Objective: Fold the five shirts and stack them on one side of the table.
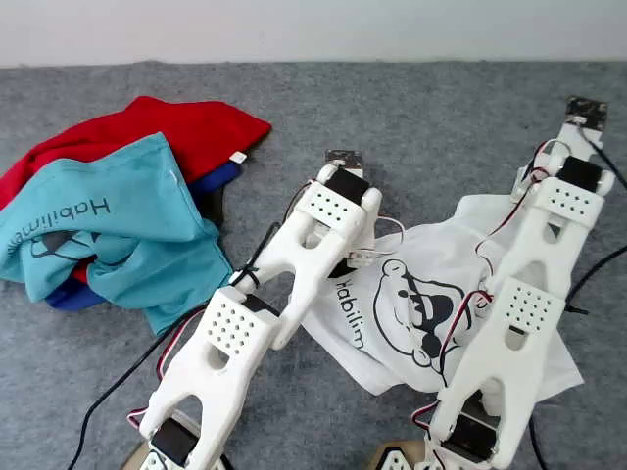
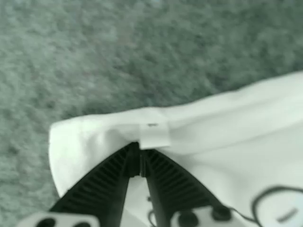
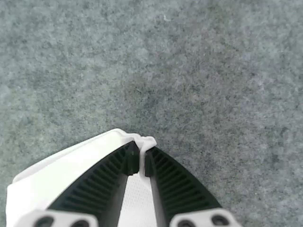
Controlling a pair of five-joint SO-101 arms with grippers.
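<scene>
While I scanned the high view from my station, the heap at the left side of the table (image 1: pixel 421 117) came first: a teal shirt (image 1: pixel 127 215) crumpled over a red shirt (image 1: pixel 186 127), with a blue shirt (image 1: pixel 223 178) showing at the edges.

Right of the heap, and apart from it, the left arm (image 1: pixel 245 323) stretched over the left edge of the white shirt (image 1: pixel 431 250). That shirt lay print-up and rumpled – not folded – under and between both arms. In the left wrist view, the left gripper (image 2: pixel 139 151) had its jaws pressed together, pinching the shirt's hem just beside a small sewn label (image 2: pixel 154 135). The white cloth spread away from the tips onto the grey surface.

Farther right, the right arm (image 1: pixel 519 313) reached across the shirt's other side. In its wrist view the right gripper (image 3: pixel 141 155) was likewise clamped tight, nipping a corner of the white cloth right at the tips.
</scene>
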